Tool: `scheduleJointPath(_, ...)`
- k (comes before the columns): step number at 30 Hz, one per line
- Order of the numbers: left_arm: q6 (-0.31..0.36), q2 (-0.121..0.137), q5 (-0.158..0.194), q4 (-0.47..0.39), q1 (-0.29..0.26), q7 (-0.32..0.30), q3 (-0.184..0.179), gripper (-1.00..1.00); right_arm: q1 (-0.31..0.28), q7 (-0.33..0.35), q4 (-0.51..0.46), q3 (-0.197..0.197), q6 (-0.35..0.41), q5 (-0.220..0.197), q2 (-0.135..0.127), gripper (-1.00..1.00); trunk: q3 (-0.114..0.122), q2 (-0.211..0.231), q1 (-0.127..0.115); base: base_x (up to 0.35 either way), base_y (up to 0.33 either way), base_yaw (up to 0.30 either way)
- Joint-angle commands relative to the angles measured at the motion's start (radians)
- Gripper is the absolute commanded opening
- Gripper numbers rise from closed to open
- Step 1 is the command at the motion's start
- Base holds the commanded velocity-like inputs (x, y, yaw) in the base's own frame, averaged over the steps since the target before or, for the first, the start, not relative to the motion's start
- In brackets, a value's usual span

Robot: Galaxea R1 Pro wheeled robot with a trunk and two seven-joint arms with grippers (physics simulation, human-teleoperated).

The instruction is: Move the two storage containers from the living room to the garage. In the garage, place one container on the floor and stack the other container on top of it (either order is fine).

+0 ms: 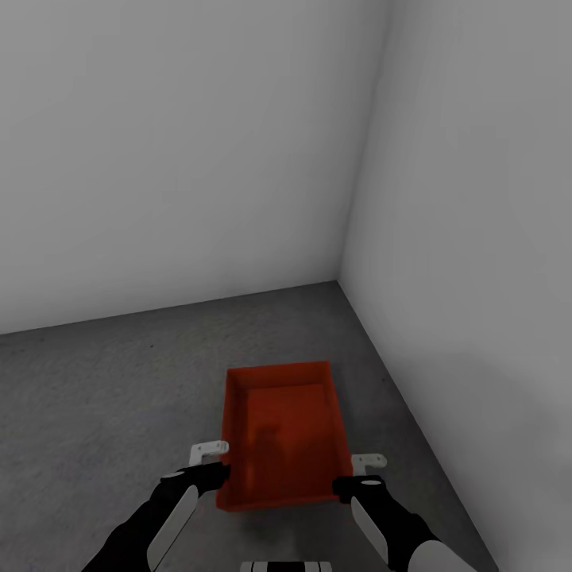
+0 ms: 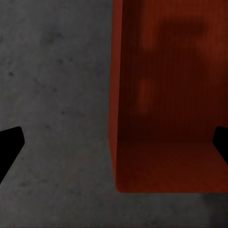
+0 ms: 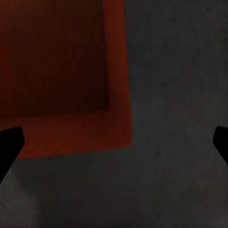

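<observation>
In the head view, one orange-red open-top rectangular storage container (image 1: 282,433) is seen resting on the dark grey rough concrete floor (image 1: 103,397), near the corner formed by two plain grey-white walls (image 1: 175,151), so the setting is judged to be the garage. The left gripper (image 1: 208,465) is held at the container's near left corner and the right gripper (image 1: 359,473) at its near right corner, both just beside the near rim; whether the walls are touched cannot be told from this view. Nothing is seen inside the container, and no second bin is seen stacked on it. In the left wrist view, the near corner of the orange-red container (image 2: 166,104) is shown from above against the concrete (image 2: 52,95), and the dark fingertips (image 2: 9,142) are spread wide at the two edges of the frame, with nothing pinched between them. In the right wrist view, the other near corner of the container (image 3: 61,76) lies over the concrete (image 3: 175,95), and the fingertips (image 3: 10,140) are likewise set wide apart and hold nothing. The first half of the task is judged done: one container is placed on the garage floor and appears released. Fetching the second container and stacking it on this one is judged to remain.
</observation>
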Motion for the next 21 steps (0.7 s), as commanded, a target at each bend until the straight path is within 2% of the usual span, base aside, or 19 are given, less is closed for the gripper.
scheduleJointPath(1, 0.002, 0.001, 0.011, -0.002, -0.001, 0.010, -0.005, 1.00, -0.001, -0.009, -0.002, 0.008, 0.005, -0.010, -0.001, 1.00, -0.001, 0.000, 0.000, 0.000, 0.000, 0.000)
scheduleJointPath(21, 0.002, 0.001, 0.011, -0.002, -0.001, 0.010, -0.004, 1.00, -0.001, -0.009, -0.002, 0.008, 0.005, -0.010, -0.001, 1.00, 0.003, 0.000, 0.000, 0.000, 0.000, 0.000)
